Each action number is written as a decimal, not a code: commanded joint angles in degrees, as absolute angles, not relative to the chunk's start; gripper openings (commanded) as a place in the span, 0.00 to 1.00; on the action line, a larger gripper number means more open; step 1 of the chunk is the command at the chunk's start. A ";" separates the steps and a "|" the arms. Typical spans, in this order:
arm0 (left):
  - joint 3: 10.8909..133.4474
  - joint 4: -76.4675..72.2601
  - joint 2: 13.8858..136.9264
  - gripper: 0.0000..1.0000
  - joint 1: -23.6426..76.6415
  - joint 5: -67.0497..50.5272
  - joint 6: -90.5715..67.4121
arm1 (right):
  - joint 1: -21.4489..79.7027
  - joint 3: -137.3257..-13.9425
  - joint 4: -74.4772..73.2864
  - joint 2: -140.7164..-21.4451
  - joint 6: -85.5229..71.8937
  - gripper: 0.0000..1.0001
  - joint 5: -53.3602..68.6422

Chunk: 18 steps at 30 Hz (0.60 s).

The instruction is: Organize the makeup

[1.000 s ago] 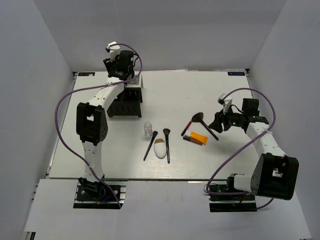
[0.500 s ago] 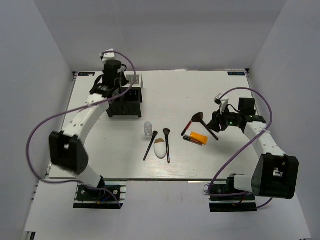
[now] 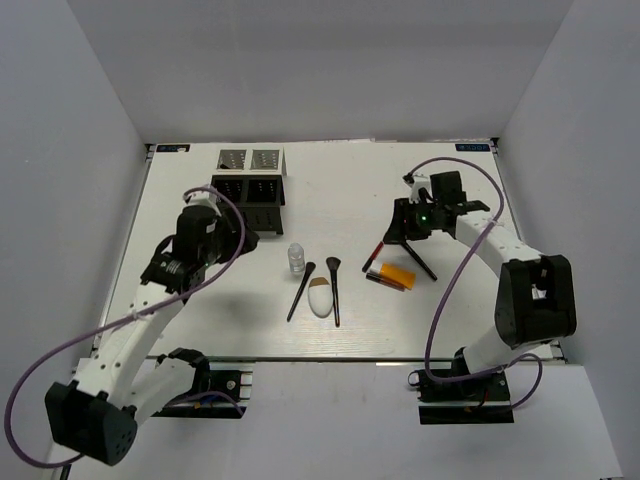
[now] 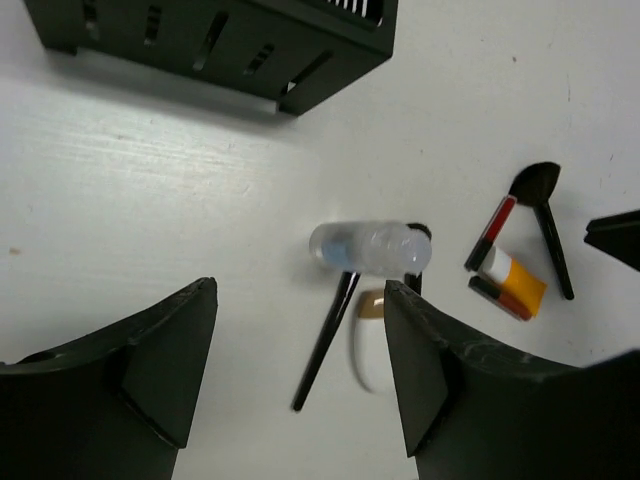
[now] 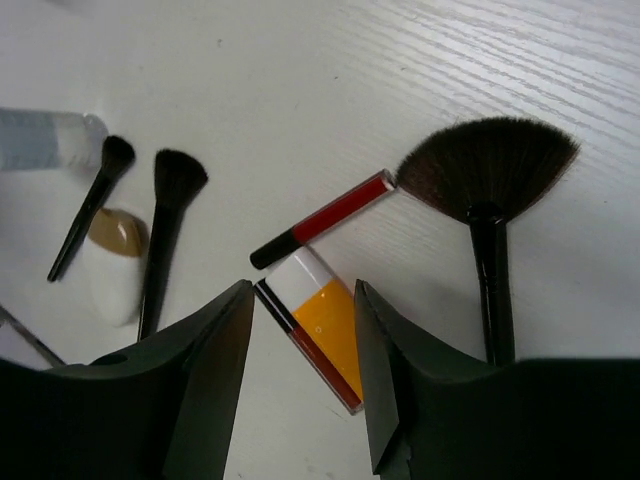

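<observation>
**Makeup loose on the desk, both sets of fingers spread and holding nothing**

The white desk (image 3: pixel 450 320) carries everything. At its far left stands the black perforated box (image 3: pixel 250 195), its compartments facing up. Most of the makeup lies on the bare desk, outside the box, in two loose groups.

The left fingers (image 4: pixel 170 360) are spread apart, grasping nothing, above the desk just in front of the box. The right fingers (image 5: pixel 205 380) are likewise parted and hang over the right-hand group, touching none of it.

In that group the wide fan brush (image 5: pixel 490 175) lies with its brown head toward the far side and its black handle toward the near edge. Left of it sits the orange tube (image 5: pixel 330 330), white cap toward the left. One red-black stick (image 5: pixel 320 220) lies angled just beyond the cap, and a second stick (image 5: pixel 310 355) lies pressed along the tube's near side.

In the middle group, two thin black brushes (image 3: pixel 301 290) (image 3: pixel 334 290) flank the white sponge (image 3: pixel 320 298), whose tan tip points to the far side. The tiny clear bottle (image 3: pixel 296 258) sits just beyond the left brush's head.
</observation>
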State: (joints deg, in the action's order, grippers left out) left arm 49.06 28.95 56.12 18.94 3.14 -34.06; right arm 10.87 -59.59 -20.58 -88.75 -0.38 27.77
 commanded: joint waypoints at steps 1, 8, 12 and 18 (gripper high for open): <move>47.73 33.30 49.49 0.77 18.90 3.68 -37.61 | 13.35 -63.45 -20.73 -90.52 -14.75 0.51 14.63; 44.21 37.97 42.72 0.78 18.90 5.98 -40.16 | 17.14 -70.31 -27.86 -100.01 -21.09 0.68 8.18; 43.60 40.25 41.22 0.80 18.90 6.85 -40.61 | 18.10 -71.89 -28.30 -104.32 -22.76 0.60 8.53; 42.81 42.10 39.90 0.81 18.90 7.65 -40.78 | 19.60 -72.95 -28.83 -106.26 -24.34 0.56 8.26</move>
State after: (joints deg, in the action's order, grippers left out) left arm 43.48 40.71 41.01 18.94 6.50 -40.21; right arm 18.98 -70.08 -27.62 -106.39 -22.15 9.02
